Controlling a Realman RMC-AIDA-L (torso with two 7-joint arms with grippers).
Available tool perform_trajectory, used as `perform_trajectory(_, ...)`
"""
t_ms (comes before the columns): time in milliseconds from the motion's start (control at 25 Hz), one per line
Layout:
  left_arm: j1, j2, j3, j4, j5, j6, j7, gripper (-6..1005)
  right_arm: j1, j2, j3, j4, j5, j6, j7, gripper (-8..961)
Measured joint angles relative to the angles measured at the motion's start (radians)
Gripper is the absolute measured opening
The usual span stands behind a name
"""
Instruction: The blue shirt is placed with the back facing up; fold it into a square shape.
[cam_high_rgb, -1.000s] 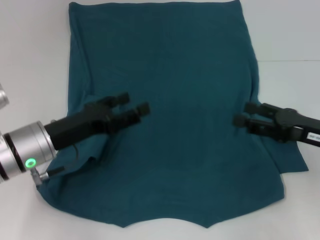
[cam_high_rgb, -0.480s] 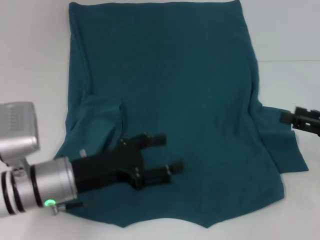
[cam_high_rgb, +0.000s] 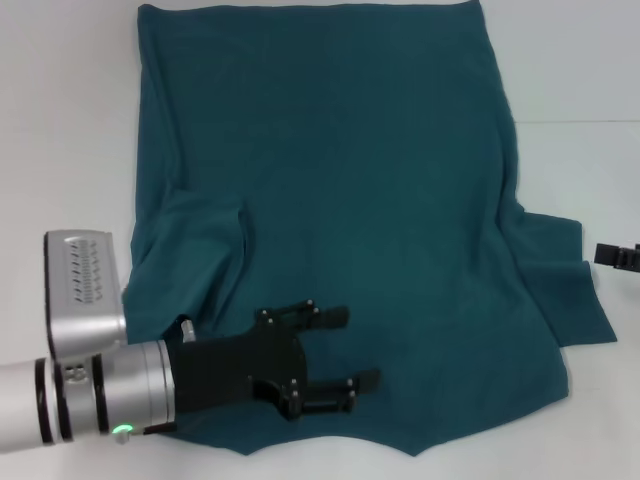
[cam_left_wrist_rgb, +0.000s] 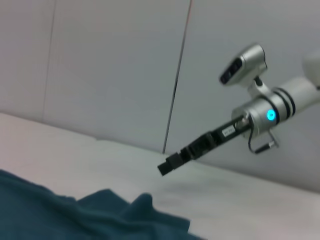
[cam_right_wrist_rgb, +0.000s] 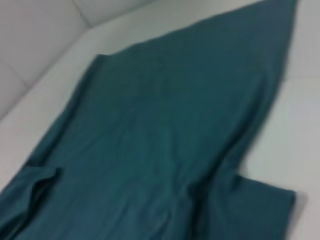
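The blue shirt (cam_high_rgb: 360, 180) lies spread on the white table, plain side up, with its collar end near me. Its left sleeve (cam_high_rgb: 190, 235) is folded in over the body, and its right sleeve (cam_high_rgb: 560, 270) lies out to the side. My left gripper (cam_high_rgb: 350, 348) hovers open over the near part of the shirt, holding nothing. Only the tip of my right gripper (cam_high_rgb: 615, 255) shows at the right edge, off the cloth beside the right sleeve. The left wrist view shows that right gripper (cam_left_wrist_rgb: 169, 164) in the air above the table, with the shirt (cam_left_wrist_rgb: 75, 215) below. The right wrist view shows the shirt on the table, with the wall panels behind.
The white table (cam_high_rgb: 70, 120) runs around the shirt on all sides. A seam in the table surface (cam_high_rgb: 580, 122) shows at the right. Grey wall panels (cam_left_wrist_rgb: 110, 65) stand behind the table.
My left gripper swung from the left sleeve area toward the near hem and rightward. My right gripper pulled back to the right, off the shirt, leaving the right sleeve uncovered.
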Motion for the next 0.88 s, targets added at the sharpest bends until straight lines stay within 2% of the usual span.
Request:
perform_trajectory(200,-0.001,0.000,0.041,0.000,0.000,-0.033,0.043,832,0.013,0.000,-0.005,0.000,-0.043,0.012,0.076,934)
perform_trajectory(440,-0.003,0.000,0.044,0.005,0.000,-0.038,0.065,832,0.020,0.012,-0.004,0.009,-0.049,0.040,0.096,933)
perform_trajectory(720,-0.005,0.001,0.041,0.007,0.000,-0.040,0.066,833,0.038,0.042,-0.008,0.016,-0.049,0.093,0.093,931)
perform_trajectory(880,-0.005,0.001,0.044,0.007,0.000,-0.040,0.066,832,0.058,0.050,-0.010,0.046,-0.050,0.127,0.091,930)
